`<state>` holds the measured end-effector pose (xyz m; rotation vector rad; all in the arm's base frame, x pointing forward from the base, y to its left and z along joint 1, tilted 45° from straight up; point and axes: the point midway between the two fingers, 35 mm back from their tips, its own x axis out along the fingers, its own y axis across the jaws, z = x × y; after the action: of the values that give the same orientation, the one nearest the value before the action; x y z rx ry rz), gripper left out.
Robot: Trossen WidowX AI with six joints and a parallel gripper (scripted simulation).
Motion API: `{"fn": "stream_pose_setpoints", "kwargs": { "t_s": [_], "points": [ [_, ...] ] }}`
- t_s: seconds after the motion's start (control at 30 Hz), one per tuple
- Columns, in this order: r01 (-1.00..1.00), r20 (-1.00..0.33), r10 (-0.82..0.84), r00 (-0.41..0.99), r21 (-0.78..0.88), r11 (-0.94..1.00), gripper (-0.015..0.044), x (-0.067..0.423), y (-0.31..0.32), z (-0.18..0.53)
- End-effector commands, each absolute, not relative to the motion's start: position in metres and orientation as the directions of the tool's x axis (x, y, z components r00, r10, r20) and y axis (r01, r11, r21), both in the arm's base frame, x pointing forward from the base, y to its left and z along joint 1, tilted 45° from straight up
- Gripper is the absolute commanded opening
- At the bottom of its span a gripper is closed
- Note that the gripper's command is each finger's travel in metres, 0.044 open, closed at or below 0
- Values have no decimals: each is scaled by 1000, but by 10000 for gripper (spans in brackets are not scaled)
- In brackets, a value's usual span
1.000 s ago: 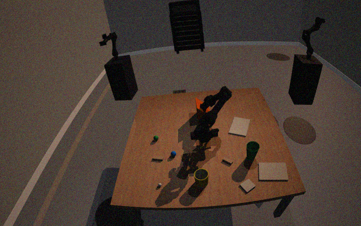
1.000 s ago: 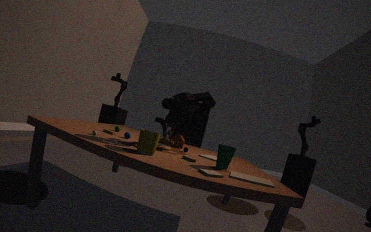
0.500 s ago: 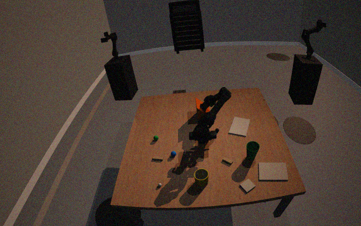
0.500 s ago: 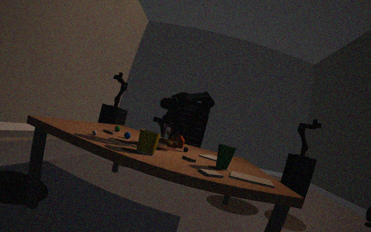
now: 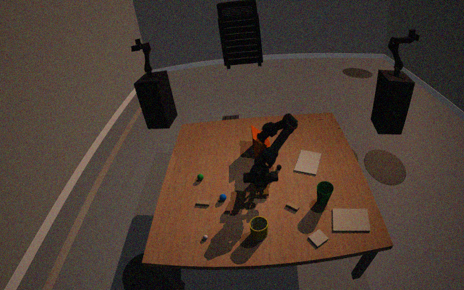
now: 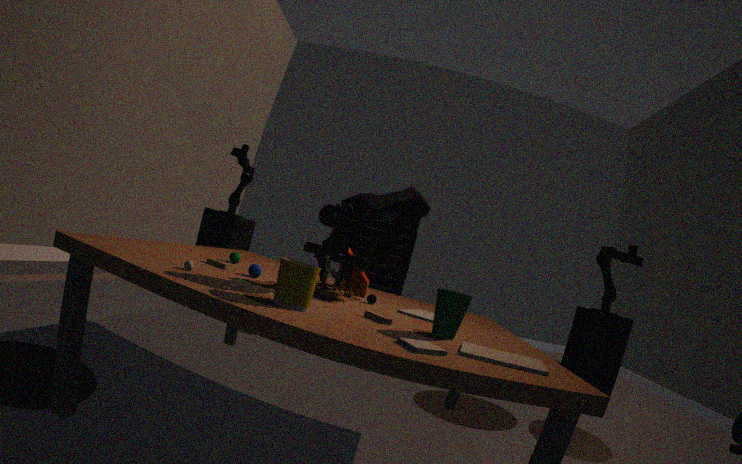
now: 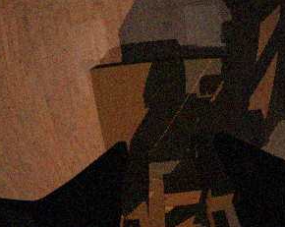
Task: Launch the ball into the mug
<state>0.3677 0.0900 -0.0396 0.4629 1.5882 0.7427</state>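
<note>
Your desk (image 5: 197,144) is crowded around the working zone. A green ball (image 5: 199,177) and a blue ball (image 5: 222,197) lie to the arm's side, well apart from each other, with a small flat block (image 5: 201,204) just beside the blue one. A white ball (image 5: 204,237) sits near the front edge. A dark ball (image 5: 279,167) rests just beside the arm's forearm. The yellow mug (image 5: 258,227) stands upright in front of the claw, just beside the arm's shadow. A green cup (image 5: 324,192) stands further along, with three pale flat plates (image 5: 307,162) and another small block (image 5: 292,207) scattered around it. An orange cone (image 5: 254,135) stands by the arm's base.

Your arm (image 5: 275,140) reaches from the back of the desk forward and down, forearm sloping low, the claw (image 5: 253,189) pointing at the desk top close to the mug. The catapult (image 5: 242,201) lies under it as a dark low shape; in the top view you cannot separate it from the shadow.

The claw is pinching something: from the wrist view it appears to be a dark part of the catapult (image 7: 167,151), though the murk hides which part. You cannot tell whether a ball sits in it.

The exterior view shows the mug (image 6: 295,283) in front of the arm and the dark ball (image 6: 370,298) apart from it; only the wrist view shows a tan slab (image 7: 122,101) beside the gripped piece.
</note>
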Motion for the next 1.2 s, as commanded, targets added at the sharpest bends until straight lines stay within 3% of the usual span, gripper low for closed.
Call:
{"fn": "stream_pose_setpoints", "kwargs": {
  "t_s": [0.0, 0.37, 0.8, 0.93, 1.17],
  "points": [
    [-108, -718, 679, -153, 695, 711, 0, 367, 91, -43],
    [-116, -719, 675, -164, 694, 711, 0, 365, 96, -49],
    [-116, -719, 675, -164, 694, 711, 341, 365, 96, -49],
    [-116, -723, 671, -163, 690, 715, 440, 375, 69, -21],
    [-115, -723, 671, -165, 690, 715, 440, 380, 28, 22]
  ]
}}
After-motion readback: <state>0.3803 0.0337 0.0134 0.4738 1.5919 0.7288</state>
